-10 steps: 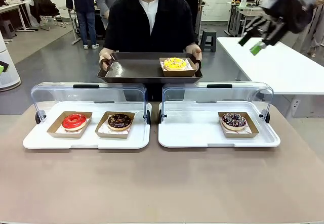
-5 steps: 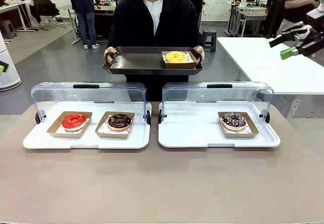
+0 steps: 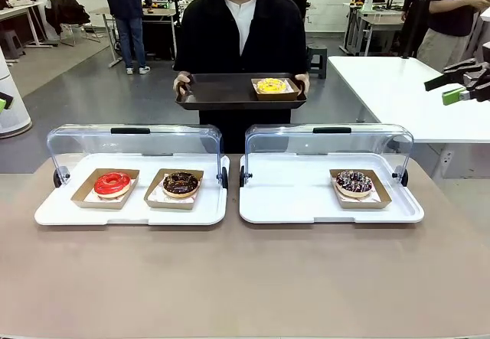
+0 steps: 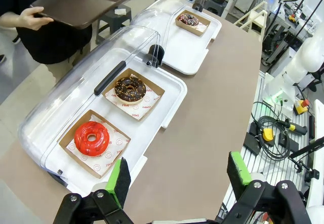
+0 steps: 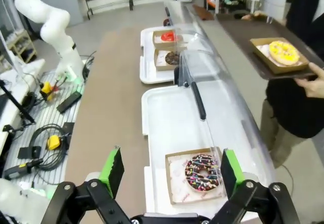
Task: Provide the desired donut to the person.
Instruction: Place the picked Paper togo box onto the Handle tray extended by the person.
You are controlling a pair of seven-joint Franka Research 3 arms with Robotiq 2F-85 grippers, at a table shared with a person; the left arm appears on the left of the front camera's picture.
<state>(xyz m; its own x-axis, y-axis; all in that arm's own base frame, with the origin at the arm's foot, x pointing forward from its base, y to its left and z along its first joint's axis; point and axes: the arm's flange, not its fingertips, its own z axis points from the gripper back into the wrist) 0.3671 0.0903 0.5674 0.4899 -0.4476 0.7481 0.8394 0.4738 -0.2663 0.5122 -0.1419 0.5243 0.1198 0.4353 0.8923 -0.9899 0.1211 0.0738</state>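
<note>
Table [image 3: 245, 278], brown and bare along its near edge, carries two white trays side by side. Seen from its wrist camera, the left hand [image 4: 179, 176] hangs above the table's left end, green pads spread wide apart with nothing between them. The right hand [image 3: 453, 86] is raised at the robot's far right, well apart from both trays. Its fingers are likewise parted and empty, and its wrist camera looks down on the right tray.

The left white tray [image 3: 130, 218] holds a red donut [image 3: 112, 184] towards its outer end. A chocolate donut [image 3: 181, 183] sits just beside it, and each lies in its own brown cardboard boat. The right white tray [image 3: 291, 193] holds one sprinkled donut [image 3: 354, 181] in a cardboard boat near its outer end. The rest of that tray is bare. Behind each row of donuts a clear cover [image 3: 130, 144] stands swung back and open, with a black handle on its top edge.

Beyond the table stands the person [image 3: 241, 33] in the black shirt. They grip a dark tray [image 3: 222, 90] at both ends, level in front of the waist. The yellow donut [image 3: 271, 86] rests in a cardboard boat on that tray, at the end towards the robot's right, far from either hand.
</note>
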